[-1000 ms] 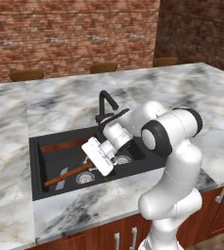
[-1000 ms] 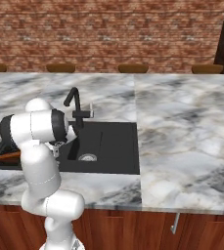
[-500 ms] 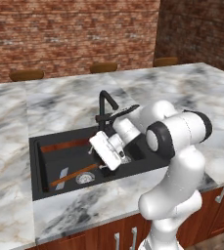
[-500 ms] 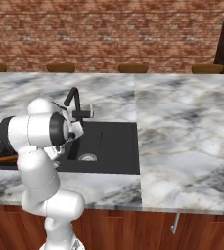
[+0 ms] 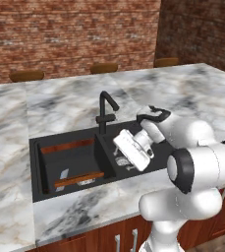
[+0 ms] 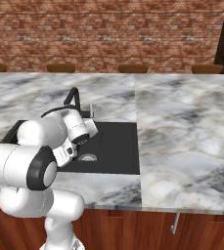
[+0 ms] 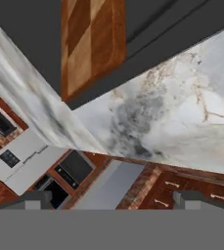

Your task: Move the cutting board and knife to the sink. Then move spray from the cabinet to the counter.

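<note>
The gripper [image 7: 114, 200] stands released, its two dark fingertips [image 7: 33, 200] set wide apart with nothing between them, above the black sink [image 5: 40, 170]. In the hand view it looks past the sink's front rim and across the room to the cabinets opposite, where reddish-brown drawers [image 7: 182, 188] carry silver handles.

The board [image 7: 91, 44], a patchwork of light and dark brown squares with darker edge strips, lies inside the sink, apart from the fingers. From the left base view the board [image 5: 79, 178] sits in the left part of the basin, one brown edge of it showing against the dark interior. A small pale sliver [image 5: 63, 173] rests on or just beside it; it is too small to say whether it is the knife.

The white hand [image 5: 133, 150] hangs over the right part of the basin, near the round drain [image 6: 87, 157] and just in front of the black faucet [image 5: 105, 106], which rises from the back rim. The arm's thick white body curls up from the front edge of the counter.

The counter [image 5: 84, 206], white-grey marble with grey and brownish veins, wraps the sink on all sides and runs wide to the right in the right base view. Beyond it stands a red brick wall [image 6: 113, 29], with brown chair backs [image 5: 103, 67] showing along the counter's far edge.
</note>
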